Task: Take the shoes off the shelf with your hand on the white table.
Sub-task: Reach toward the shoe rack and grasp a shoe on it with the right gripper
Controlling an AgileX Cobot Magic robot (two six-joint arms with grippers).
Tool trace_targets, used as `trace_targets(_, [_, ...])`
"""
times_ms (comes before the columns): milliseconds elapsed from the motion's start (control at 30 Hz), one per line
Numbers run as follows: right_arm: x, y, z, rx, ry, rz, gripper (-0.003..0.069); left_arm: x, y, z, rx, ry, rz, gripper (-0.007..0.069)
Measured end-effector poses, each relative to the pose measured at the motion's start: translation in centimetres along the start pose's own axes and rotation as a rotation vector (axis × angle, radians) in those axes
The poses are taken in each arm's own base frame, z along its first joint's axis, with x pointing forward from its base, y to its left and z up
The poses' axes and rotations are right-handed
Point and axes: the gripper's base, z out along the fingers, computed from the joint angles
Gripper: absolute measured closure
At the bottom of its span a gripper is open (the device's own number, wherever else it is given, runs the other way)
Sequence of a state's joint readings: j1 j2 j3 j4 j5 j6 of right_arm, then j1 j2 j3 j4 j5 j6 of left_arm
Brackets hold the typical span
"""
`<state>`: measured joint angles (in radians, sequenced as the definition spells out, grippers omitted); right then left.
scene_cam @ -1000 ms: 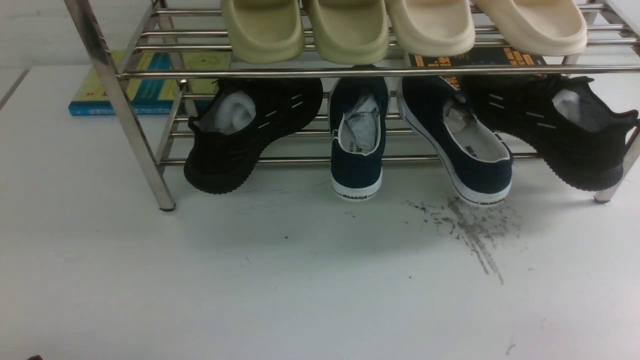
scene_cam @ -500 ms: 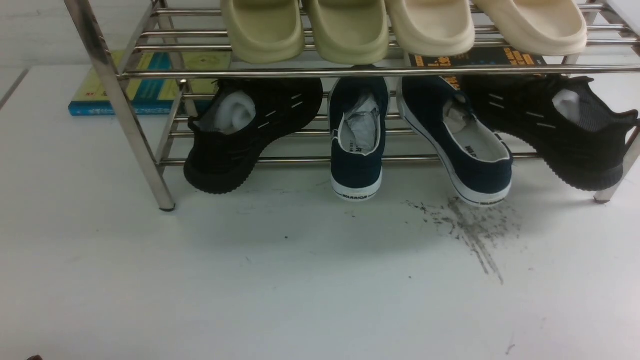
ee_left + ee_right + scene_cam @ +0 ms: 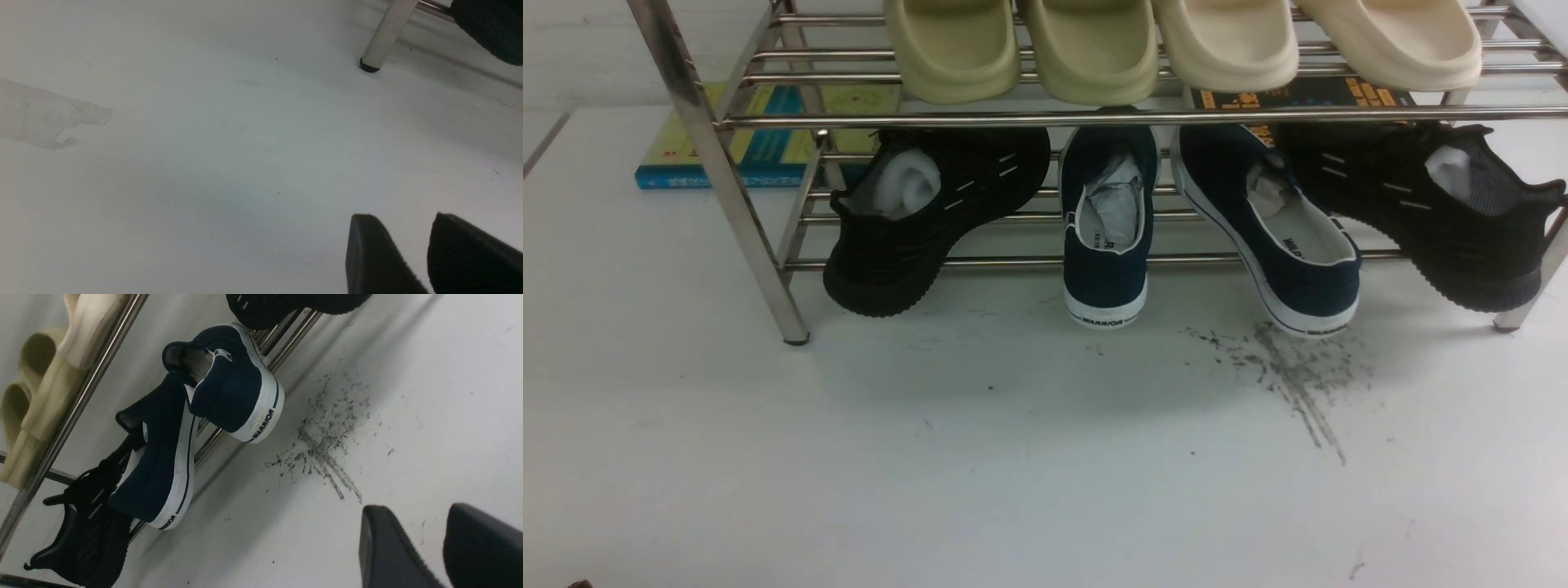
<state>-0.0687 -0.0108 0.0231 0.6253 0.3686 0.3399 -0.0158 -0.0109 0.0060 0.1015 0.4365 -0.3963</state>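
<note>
Navy shoes: the left navy shoe (image 3: 1104, 269) and the right navy shoe (image 3: 1294, 269) are resting on the lower tier of the chrome shelf (image 3: 894, 264), their white heels pointing toward the robot; the right one is lying at a slant.
Neighbours: the left black sneaker (image 3: 898, 245) and the right black sneaker (image 3: 1482, 229) are sitting on the same tier, one on each outer side of the navy pair.
Upper tier: two pale-green slippers (image 3: 960, 57) and two beige slippers (image 3: 1229, 49) are standing in a row.
Table: the white table (image 3: 1013, 457) is carrying the shelf, and dark scuff marks (image 3: 1303, 376) are showing near the right navy heel.
Left gripper (image 3: 402, 216): its jaws are staying spread, a gap between them, pinching nothing.
Right gripper (image 3: 423, 508): its jaws are also standing apart, with nothing between them.
Books: a yellow and blue book (image 3: 760, 155) is lying behind the left shelf leg.
</note>
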Motion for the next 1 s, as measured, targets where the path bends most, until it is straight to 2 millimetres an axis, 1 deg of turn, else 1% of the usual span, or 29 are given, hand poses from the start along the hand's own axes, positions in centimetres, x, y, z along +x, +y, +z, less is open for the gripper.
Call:
trace_targets(67, [-0.1, 0.2, -0.1, -0.003, 0.002, -0.052, 0.0434, 0.0, 0.0, 0.0, 0.0, 0.0, 0.0, 0.0383])
trace_targets(133, [-0.9, 1.5, -0.6, -0.039, -0.027, -0.187, 0.0472, 0.0, 0.0, 0.0, 0.0, 0.0, 0.0, 0.0383])
trace_targets(200, [-1.4, 2.3, -0.9, -0.059, -0.049, -0.24, 0.0492, 0.0, 0.0, 0.0, 0.0, 0.0, 0.0, 0.0383])
trace_targets(233, [-2.6, 3.9, -1.5, -0.089, -0.096, -0.337, 0.0538, 0.0, 0.0, 0.0, 0.0, 0.0, 0.0, 0.0383])
trace_targets(267, [-3.0, 4.6, -1.7, -0.095, -0.109, -0.369, 0.0561, 0.0, 0.0, 0.0, 0.0, 0.0, 0.0, 0.0383])
trace_targets(300, [-3.1, 4.7, -1.7, -0.096, -0.112, -0.379, 0.0573, 0.0, 0.0, 0.0, 0.0, 0.0, 0.0, 0.0383])
trace_targets(333, [-4.0, 5.9, -1.8, -0.094, -0.121, -0.441, 0.062, 0.0, 0.0, 0.0, 0.0, 0.0, 0.0, 0.0383])
trace_targets(367, [-4.2, 6.1, -1.7, -0.091, -0.119, -0.456, 0.0627, 0.0, 0.0, 0.0, 0.0, 0.0, 0.0, 0.0383])
trace_targets(400, [-5.0, 7.0, -1.2, -0.067, -0.094, -0.521, 0.0664, 0.0, 0.0, 0.0, 0.0, 0.0, 0.0, 0.0383])
trace_targets(433, [-5.0, 7.0, -1.2, -0.067, -0.094, -0.521, 0.0666, 0.0, 0.0, 0.0, 0.0, 0.0, 0.0, 0.0383])
trace_targets(467, [-5.2, 7.4, -0.8, -0.05, -0.062, -0.546, 0.0669, 0.0, 0.0, 0.0, 0.0, 0.0, 0.0, 0.0383])
trace_targets(500, [-5.6, 7.9, -0.1, -0.025, 0.001, -0.576, 0.0669, 0.0, 0.0, 0.0, 0.0, 0.0, 0.0, 0.0383])
trace_targets(533, [-5.6, 7.9, 0.2, -0.014, 0.028, -0.575, 0.0669, 0.0, 0.0, 0.0, 0.0, 0.0, 0.0, 0.0383])
trace_targets(600, [-5.9, 8.5, 2.1, 0.041, 0.208, -0.571, 0.0663, 0.0, 0.0, 0.0, 0.0, 0.0, 0.0, 0.0383])
trace_targets(633, [-6.1, 8.8, 2.5, 0.05, 0.246, -0.566, 0.0662, 0.0, 0.0, 0.0, 0.0, 0.0, 0.0, 0.0383])
trace_targets(667, [-6.3, 9.1, 3.8, 0.081, 0.348, -0.55, 0.0662, 0.0, 0.0, 0.0, 0.0, 0.0, 0.0, 0.0383])
trace_targets(733, [-6.9, 9.7, 5.5, 0.11, 0.462, -0.537, 0.066, 0.0, 0.0, 0.0, 0.0, 0.0, 0.0, 0.0383])
trace_targets(767, [-6.9, 9.8, 5.7, 0.112, 0.474, -0.536, 0.066, 0.0, 0.0, 0.0, 0.0, 0.0, 0.0, 0.0383])
trace_targets(800, [-7.2, 10.1, 6.6, 0.12, 0.522, -0.535, 0.0659, 0.0, 0.0, 0.0, 0.0, 0.0, 0.0, 0.0383])
trace_targets(833, [-8.0, 11.2, 8.5, 0.112, 0.608, -0.527, 0.0659, 0.0, 0.0, 0.0, 0.0, 0.0, 0.0, 0.0383])
trace_targets(900, [-8.4, 12.0, 10.9, 0.091, 0.699, -0.51, 0.0657, 0.0, 0.0, 0.0, 0.0, 0.0, 0.0, 0.0383])
trace_targets(933, [-8.5, 12.3, 10.9, 0.082, 0.693, -0.511, 0.0657, 0.0, 0.0, 0.0, 0.0, 0.0, 0.0, 0.0383])
trace_targets(967, [-8.5, 13.2, 13.0, 0.044, 0.754, -0.51, 0.0654, 0.0, 0.0, 0.0, 0.0, 0.0, 0.0, 0.0383])
trace_targets(1000, [-8.5, 13.7, 13.3, 0.029, 0.757, -0.515, 0.0652, 0.0, 0.0, 0.0, 0.0, 0.0, 0.0, 0.0383])
